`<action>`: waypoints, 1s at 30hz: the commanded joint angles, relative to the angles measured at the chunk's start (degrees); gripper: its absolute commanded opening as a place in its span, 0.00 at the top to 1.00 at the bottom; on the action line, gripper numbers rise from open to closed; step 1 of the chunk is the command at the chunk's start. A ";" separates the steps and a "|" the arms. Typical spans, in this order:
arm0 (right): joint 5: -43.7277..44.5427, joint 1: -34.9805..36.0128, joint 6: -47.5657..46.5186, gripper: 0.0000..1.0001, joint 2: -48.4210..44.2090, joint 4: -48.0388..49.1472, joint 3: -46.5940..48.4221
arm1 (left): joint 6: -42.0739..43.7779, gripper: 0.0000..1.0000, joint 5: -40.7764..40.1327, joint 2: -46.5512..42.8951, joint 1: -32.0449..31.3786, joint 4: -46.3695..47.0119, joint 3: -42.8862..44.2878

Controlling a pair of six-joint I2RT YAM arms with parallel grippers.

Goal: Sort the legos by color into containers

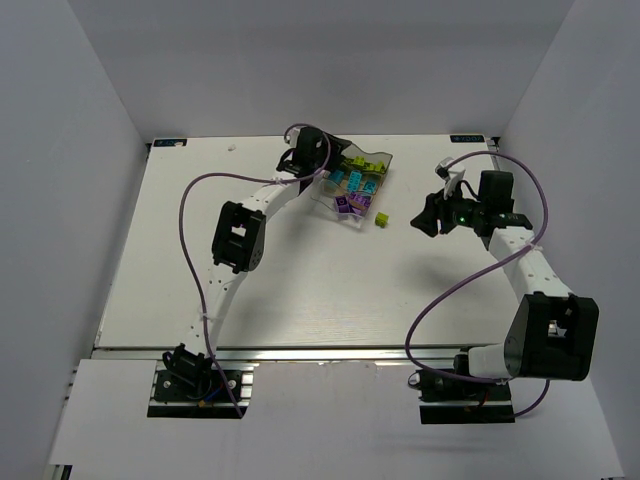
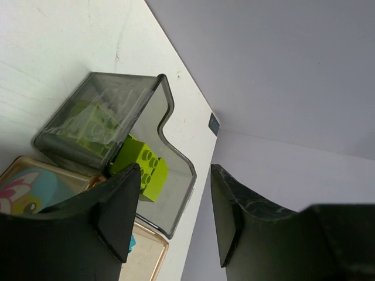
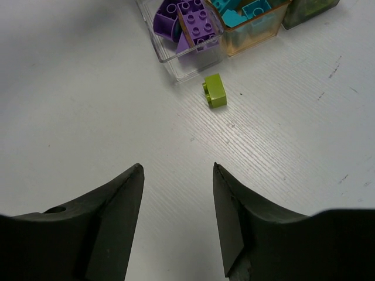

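Hanging with jaws apart and empty, the left gripper (image 2: 174,175) is by the tray (image 3: 193,61), whose smoky grey far compartment (image 2: 170,111) holds lime legos (image 2: 143,167), the middle cyan legos (image 3: 243,12), the near end purple legos (image 3: 187,20), while the right gripper (image 3: 177,175), likewise spread and empty, faces a loose lime lego (image 3: 214,91) on the table (image 3: 88,88) just beside that end.

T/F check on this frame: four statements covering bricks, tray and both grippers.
1. A lime green brick lies on the table, outside the tray. True.
2. The right gripper holds a purple brick. False: it is open and empty, above bare table.
3. Purple bricks sit in the clear end compartment. True.
4. The left gripper is shut on a cyan brick. False: it is open with nothing between its fingers, near the smoky grey compartment.
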 commanded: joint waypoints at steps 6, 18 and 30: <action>-2.49 1.03 -5.66 0.37 5.40 -6.00 5.28 | 3.52 0.50 4.87 -12.76 0.97 2.50 -2.70; 15.87 11.58 -9.89 0.11 25.79 -12.07 23.91 | 32.79 0.50 14.20 -53.18 6.24 -3.73 -50.23; 16.50 14.57 -13.32 0.18 35.20 -13.22 31.75 | 31.23 0.26 6.46 -85.10 10.11 -5.14 -83.83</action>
